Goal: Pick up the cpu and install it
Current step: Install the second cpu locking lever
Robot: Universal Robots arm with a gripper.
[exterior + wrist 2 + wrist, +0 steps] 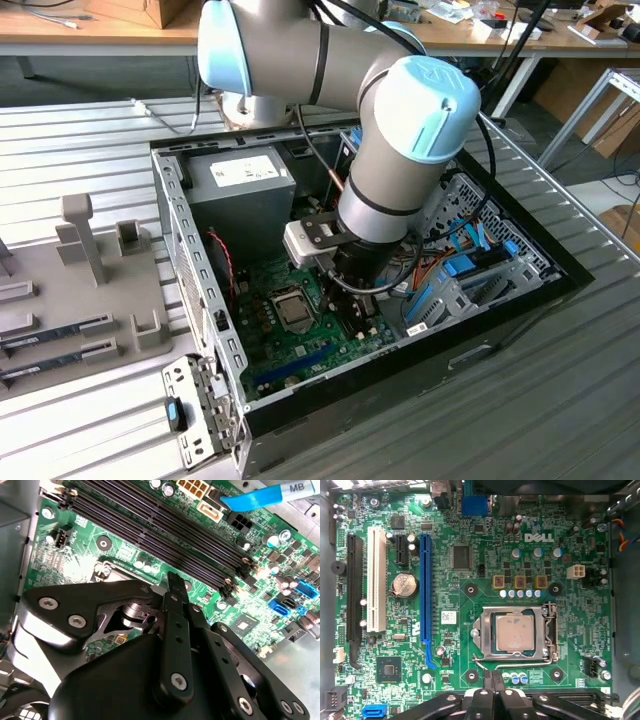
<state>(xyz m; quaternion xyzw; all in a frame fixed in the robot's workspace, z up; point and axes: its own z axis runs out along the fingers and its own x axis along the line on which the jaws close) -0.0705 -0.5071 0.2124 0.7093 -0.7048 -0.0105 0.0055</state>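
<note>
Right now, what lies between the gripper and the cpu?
In the first wrist view, bare motherboard, small capacitors and the socket frame's edge separate the gripper from the cpu.

Bright even overhead light, glare on motherboard [75, 567] in second wrist view, gripper [172, 587] close-up soft.

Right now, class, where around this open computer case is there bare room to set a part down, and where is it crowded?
Free: the ribbed metal table on the exterior view's right of the computer case, and in front of it. Crowded: the grey fixture tray with its upright posts, and the motherboard, packed around the cpu and under the gripper.
</note>
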